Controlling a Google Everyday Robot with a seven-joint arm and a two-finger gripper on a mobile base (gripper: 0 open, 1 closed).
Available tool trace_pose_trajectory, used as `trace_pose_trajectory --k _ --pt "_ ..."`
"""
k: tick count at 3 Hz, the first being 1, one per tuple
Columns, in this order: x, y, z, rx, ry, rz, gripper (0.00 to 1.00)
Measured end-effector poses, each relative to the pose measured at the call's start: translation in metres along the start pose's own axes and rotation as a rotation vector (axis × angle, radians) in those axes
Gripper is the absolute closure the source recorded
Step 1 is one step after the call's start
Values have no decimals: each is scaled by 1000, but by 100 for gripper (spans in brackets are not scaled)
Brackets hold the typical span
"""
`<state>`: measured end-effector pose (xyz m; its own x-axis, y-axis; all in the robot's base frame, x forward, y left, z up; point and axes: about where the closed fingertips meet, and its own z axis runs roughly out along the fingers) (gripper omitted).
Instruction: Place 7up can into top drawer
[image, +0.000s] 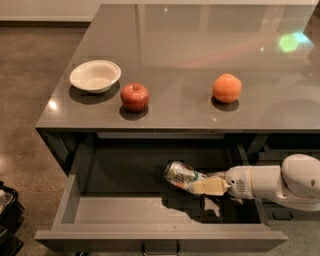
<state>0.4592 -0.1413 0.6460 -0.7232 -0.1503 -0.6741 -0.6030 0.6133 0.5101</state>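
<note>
Your gripper (196, 184) reached in from the right, clamped on the 7up can (179, 174). The can lay on its side, long axis running left and slightly back from the fingers, low over the right half of the open top drawer (115, 214). You could not tell whether it touched the floor. The bowl (95, 76), apple (134, 96) and orange (227, 88) sat on the counter (200, 40), the first two close together, out of the path. Judgement: lower, then release.
</note>
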Motion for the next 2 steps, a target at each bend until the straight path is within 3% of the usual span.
trace_pose_trajectory --k 2 --pt "4 -3 2 -3 2 11 58"
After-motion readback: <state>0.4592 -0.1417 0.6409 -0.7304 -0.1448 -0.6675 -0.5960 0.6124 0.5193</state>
